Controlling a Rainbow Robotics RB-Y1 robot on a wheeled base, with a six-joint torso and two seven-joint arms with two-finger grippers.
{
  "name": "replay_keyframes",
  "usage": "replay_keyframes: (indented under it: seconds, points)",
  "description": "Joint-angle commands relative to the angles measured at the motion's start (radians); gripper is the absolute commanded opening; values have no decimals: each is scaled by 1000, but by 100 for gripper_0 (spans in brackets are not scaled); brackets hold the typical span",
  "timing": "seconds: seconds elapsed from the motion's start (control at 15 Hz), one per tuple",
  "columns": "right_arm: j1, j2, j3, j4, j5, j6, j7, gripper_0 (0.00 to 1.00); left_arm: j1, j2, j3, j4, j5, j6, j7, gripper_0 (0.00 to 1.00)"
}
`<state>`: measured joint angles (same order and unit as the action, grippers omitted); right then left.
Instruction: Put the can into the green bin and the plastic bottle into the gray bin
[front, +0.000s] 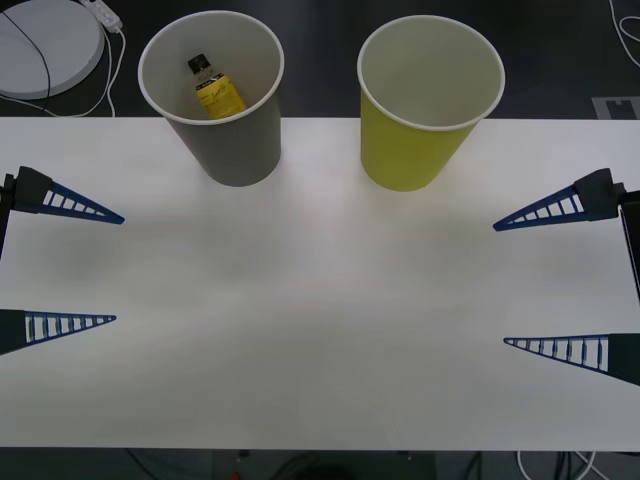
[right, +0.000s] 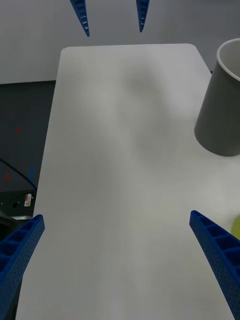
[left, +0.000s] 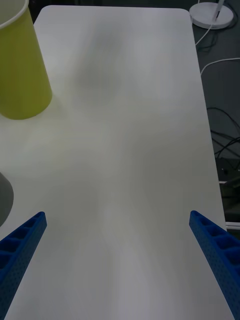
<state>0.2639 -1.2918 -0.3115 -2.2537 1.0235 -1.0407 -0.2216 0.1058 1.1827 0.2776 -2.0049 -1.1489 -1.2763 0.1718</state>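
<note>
Our left gripper (front: 118, 268) and right gripper (front: 498, 284) hover spread apart at the white tabletop's (front: 320, 330) edges; the small clear yellow-labelled plastic bottle (front: 215, 90) lies inside the large gray paper-cup bin (front: 215, 95), left of the yellow-green paper-cup bin (front: 425, 100).

Blue ribbed tapered fingers (front: 85, 207), black mounts.

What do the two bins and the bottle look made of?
The gray bin and green bin look like matte paper cups: white insides, rolled rims. The bottle inside the gray bin seems clear plastic with a yellow label and black cap.
</note>
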Motion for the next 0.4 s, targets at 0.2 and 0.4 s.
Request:
replay_keyframes:
  seconds: [0.2, 0.4]
  points:
    - [0, 0, 0, 3, -6, -7, 11, 100, 0, 0, 0, 0, 0, 0, 0, 100]
    - [0, 0, 0, 3, -6, -10, 7, 100, 0, 0, 0, 0, 0, 0, 0, 100]
